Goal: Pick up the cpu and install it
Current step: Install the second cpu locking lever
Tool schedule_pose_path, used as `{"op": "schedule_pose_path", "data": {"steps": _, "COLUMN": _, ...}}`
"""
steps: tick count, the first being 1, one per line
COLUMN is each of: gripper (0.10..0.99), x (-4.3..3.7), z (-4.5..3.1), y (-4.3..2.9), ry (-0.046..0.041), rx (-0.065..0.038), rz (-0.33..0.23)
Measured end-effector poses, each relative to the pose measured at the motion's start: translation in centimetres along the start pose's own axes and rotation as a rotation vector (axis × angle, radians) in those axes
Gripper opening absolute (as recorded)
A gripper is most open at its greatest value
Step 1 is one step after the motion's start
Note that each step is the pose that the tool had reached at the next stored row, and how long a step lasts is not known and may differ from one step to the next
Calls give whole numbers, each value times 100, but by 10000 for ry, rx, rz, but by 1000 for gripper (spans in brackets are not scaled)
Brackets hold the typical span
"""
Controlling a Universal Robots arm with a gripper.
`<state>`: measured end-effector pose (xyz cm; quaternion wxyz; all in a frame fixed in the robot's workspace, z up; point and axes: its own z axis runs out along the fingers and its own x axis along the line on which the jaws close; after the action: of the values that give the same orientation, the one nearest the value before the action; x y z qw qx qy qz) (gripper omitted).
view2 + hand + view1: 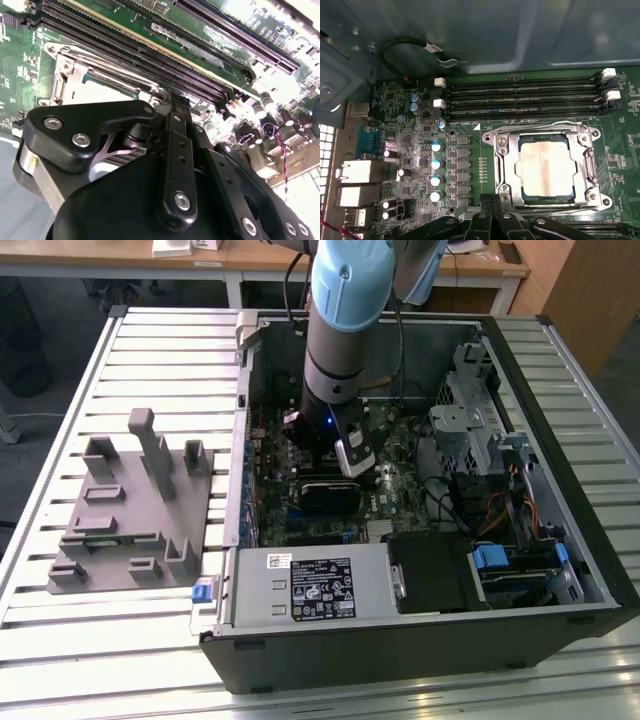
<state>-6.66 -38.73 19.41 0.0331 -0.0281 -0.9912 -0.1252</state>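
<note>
Slatted metal forms the counter (60,640) on which an open computer case (420,650) is laid on its side, with a grey moulded fixture (130,510) set beside it toward the exterior view's left. Wooden desks (120,260) are seen in the background. Within the case, a green motherboard (400,490) is exposed, with a silver power supply (320,585) near the front wall and blue drive latches (492,558) toward the exterior view's right. The robot arm (345,310), sleeved in pale blue, is lowered into the case, and the pincer (325,465) is held just above the board.

In the first wrist view the cpu (546,167) is seen lying flat inside the metal-framed socket (502,165), its shiny top catching the light, just beside four long memory slots (520,95). A row of blue-topped capacitors (436,170) is ranged near the socket frame. The pincer (492,220) is seen close to the socket's edge, apart from the cpu and holding nothing there. In the second wrist view the black linkage of the pincer (170,165) is shown above the socket (70,80); how far the jaws are parted cannot be told
</note>
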Motion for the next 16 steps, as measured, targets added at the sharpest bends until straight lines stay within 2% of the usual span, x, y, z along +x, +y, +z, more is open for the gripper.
{"op": "schedule_pose_path", "data": {"steps": 11, "gripper": 106, "x": 14, "z": -182, "y": 46, "ry": -3, "rx": 3, "rz": -1}}
{"op": "schedule_pose_path", "data": {"steps": 16, "gripper": 106, "x": 24, "z": -310, "y": 78, "ry": -17, "rx": 3, "rz": -4}}
